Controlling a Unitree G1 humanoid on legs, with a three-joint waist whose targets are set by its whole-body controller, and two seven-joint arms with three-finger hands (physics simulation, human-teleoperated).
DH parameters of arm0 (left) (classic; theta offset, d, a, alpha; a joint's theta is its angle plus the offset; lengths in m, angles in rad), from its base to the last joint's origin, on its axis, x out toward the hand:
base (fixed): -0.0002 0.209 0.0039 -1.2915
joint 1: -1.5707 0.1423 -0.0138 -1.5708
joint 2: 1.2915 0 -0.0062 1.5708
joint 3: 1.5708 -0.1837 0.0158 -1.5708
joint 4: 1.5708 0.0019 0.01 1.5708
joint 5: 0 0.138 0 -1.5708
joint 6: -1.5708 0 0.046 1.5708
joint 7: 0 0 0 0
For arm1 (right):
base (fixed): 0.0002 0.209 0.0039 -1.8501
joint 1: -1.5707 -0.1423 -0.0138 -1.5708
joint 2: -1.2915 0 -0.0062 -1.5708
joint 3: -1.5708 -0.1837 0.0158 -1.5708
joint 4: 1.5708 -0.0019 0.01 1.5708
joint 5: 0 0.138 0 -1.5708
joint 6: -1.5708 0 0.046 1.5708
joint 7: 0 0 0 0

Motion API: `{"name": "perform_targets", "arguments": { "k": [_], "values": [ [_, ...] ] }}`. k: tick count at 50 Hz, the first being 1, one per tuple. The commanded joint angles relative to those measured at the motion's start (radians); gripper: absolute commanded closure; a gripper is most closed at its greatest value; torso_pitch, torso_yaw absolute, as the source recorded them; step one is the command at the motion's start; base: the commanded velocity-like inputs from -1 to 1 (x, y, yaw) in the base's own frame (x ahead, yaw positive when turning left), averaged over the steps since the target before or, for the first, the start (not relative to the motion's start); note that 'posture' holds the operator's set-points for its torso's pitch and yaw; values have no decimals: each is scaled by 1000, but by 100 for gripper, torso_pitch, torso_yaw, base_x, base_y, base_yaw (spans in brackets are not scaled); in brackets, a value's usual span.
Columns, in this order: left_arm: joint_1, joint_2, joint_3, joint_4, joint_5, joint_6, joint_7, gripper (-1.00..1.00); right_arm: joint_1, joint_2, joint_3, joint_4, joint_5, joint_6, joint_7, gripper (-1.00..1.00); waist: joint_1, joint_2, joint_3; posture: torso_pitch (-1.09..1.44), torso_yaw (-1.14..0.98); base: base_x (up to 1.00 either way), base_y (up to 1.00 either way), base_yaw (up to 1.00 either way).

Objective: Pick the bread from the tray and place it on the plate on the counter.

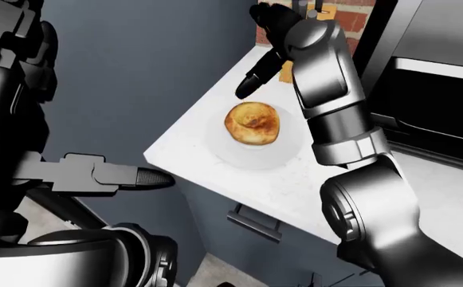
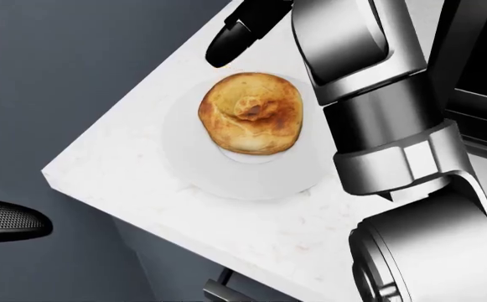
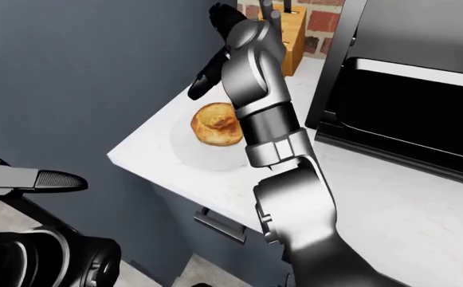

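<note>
Resting on the round white plate (image 2: 194, 165), the golden-brown round bread roll (image 2: 251, 112) sits a little toward the plate's upper part in the head view, its browned crown facing up. The plate lies flat on the white speckled stone desk (image 2: 117, 165), close to the corner that juts toward the left of that view.

My right hand (image 2: 241, 26) hangs at the upper centre of the head view, above and to the upper left of the roll, with a clear gap of plate and desk between the black fingers (image 2: 224, 45) and the crust. One finger points down-left, and nothing is between them; they look spread and empty, touching neither roll nor plate. From those fingers the roll lies down and to the right in the frame. It is nearly round, so I see no long axis that would matter to a grip.

My left hand (image 1: 127, 177) shows at mid-left in the left-eye view, off the desk's edge in front of the grey cabinets, well apart from the plate. Its dark fingertip (image 1: 153, 178) points right toward the desk corner. I cannot tell whether those fingers are spread or curled, though they hold nothing. My right hand is by far the nearer one.

By my judgement the roll is where it belongs, and all that is left is lifting my right arm up and away without brushing it. No tray appears in any view.
</note>
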Motion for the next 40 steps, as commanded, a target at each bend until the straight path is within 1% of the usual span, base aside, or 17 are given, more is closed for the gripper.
{"name": "perform_targets", "arguments": {
  "k": [1, 8, 12, 19, 21, 27, 33, 36, 40],
  "values": [
    [-24, 6, -2, 1, -5, -9, 10, -100, -56, -8, -7, -23, 2, -16, -15, -100, 1, 3, -26, 0, 43, 0, 0, 0],
    [-29, 9, -2, 14, -22, -6, 27, -100, -131, -23, -18, 25, 29, -22, -34, -100, 1, 5, -25, 0, 43, 0, 0, 0],
    [-28, 12, -1, 16, -30, -2, 31, -100, -176, -37, -24, 24, 44, 3, -41, -100, 1, 7, -23, 0, 43, 0, 0, 0],
    [-25, 13, -1, 9, -23, -2, 25, -100, -158, -69, -7, -163, 15, 130, 50, -100, 5, 5, -16, 0, 43, 0, 0, 0],
    [-21, 10, -5, 12, -30, -2, 36, -100, -156, -73, -14, -210, 6, 162, 61, -100, 5, 5, -15, 0, 43, 0, 0, 0],
    [-19, 10, -5, 11, -33, -1, 39, -100, -143, -89, -8, -353, -23, 252, 117, -100, 7, 5, -13, 0, 43, 0, 0, 0],
    [-23, 6, -7, 11, -26, -3, 33, -100, -180, -113, -9, -435, -54, 326, 177, -100, 7, 4, -9, 0, 43, 0, 0, 0],
    [-20, 7, -4, 9, -29, -2, 34, -100, -178, -132, 7, -510, -85, 377, 229, -100, 8, 4, -6, 0, 43, 0, 0, 0],
    [-38, 17, 5, 12, -10, -3, 7, -100, -194, -159, 11, -567, -126, 425, 290, -100, 8, 3, -3, 0, 43, 0, 0, 0]
  ]
}}
